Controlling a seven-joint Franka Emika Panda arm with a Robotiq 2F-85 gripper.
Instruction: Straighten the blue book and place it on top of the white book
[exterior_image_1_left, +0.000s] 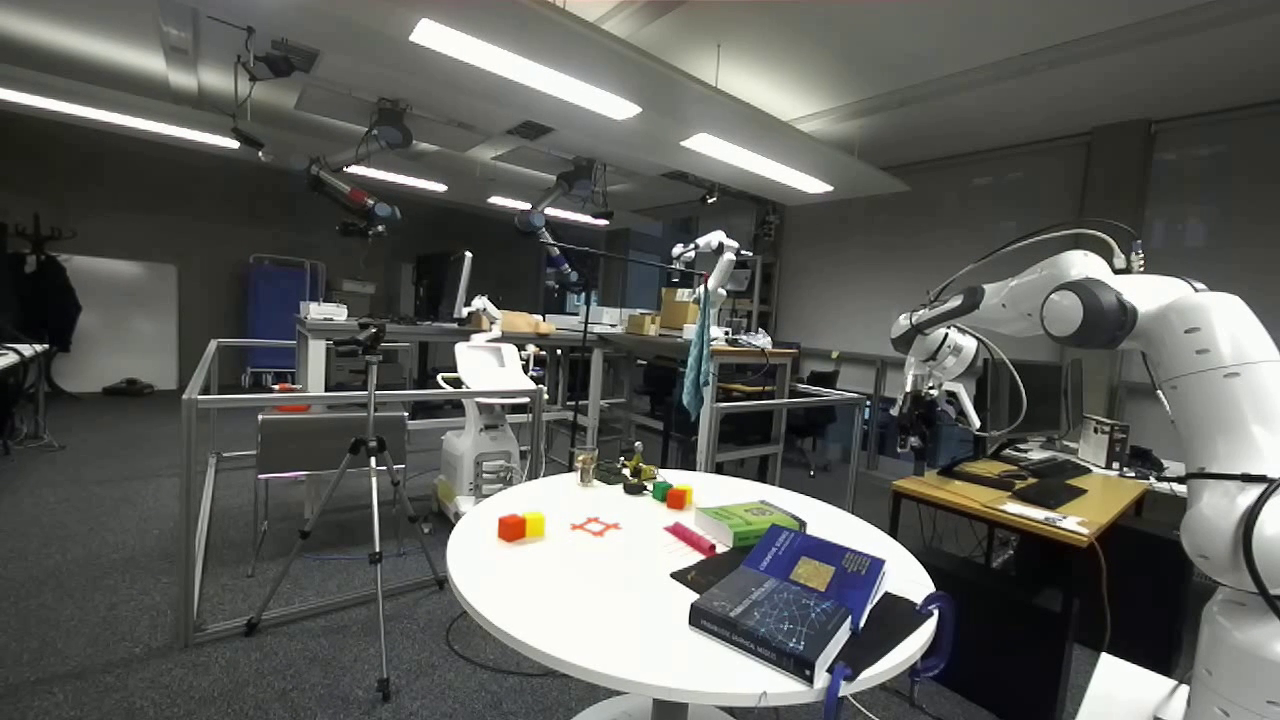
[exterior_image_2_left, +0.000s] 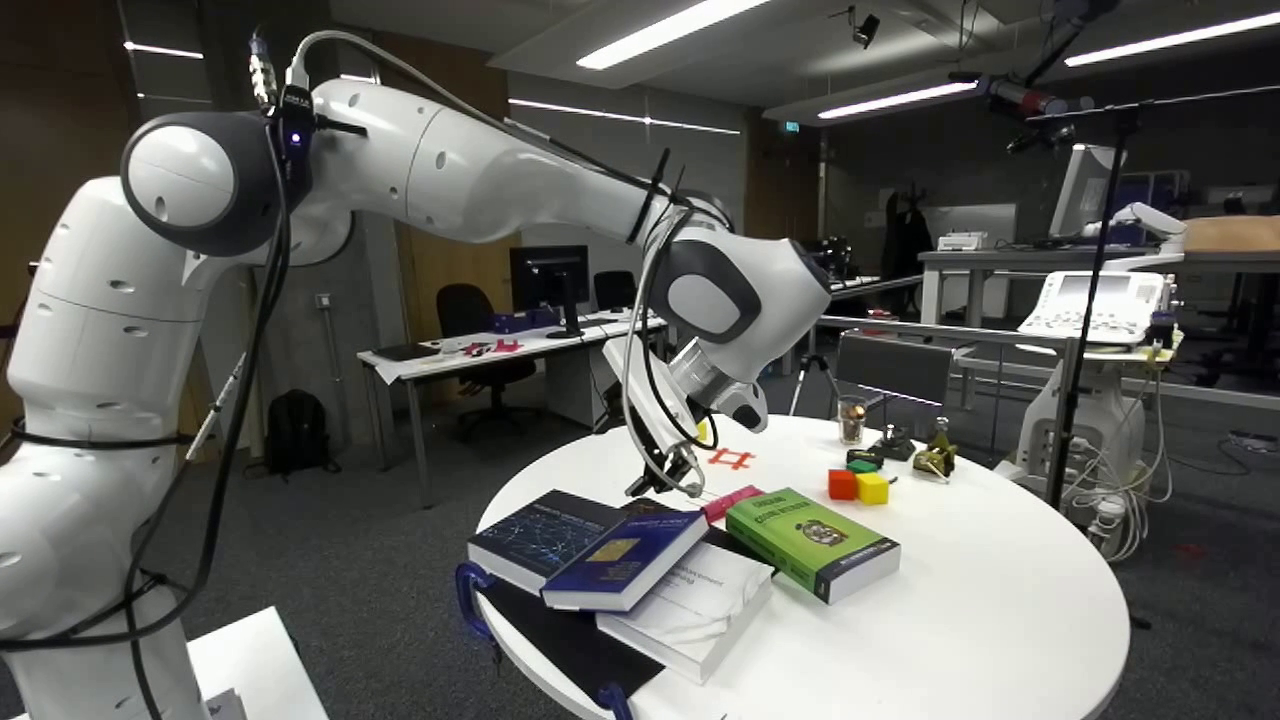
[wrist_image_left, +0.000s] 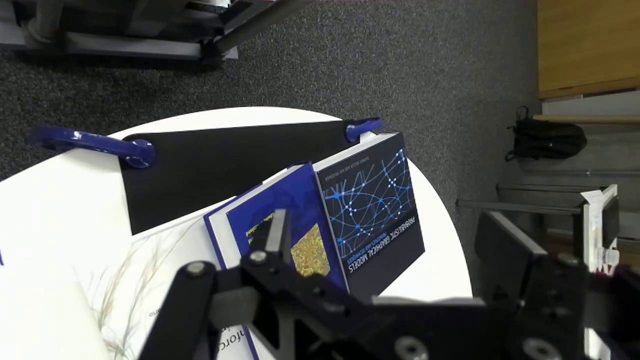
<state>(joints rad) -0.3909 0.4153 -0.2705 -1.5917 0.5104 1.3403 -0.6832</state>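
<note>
Lying askew, the blue book (exterior_image_2_left: 630, 562) only partly overlaps the white book (exterior_image_2_left: 695, 605).
The gripper (wrist_image_left: 382, 218) is spread wide, holding nothing; straightening and proper stacking both seem left to do.

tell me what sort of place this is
Probably a robotics lab: a large white jointed robot arm, a dark jointed arm with a red band hanging overhead, and a slim silver-and-black tripod suggest it.
</note>
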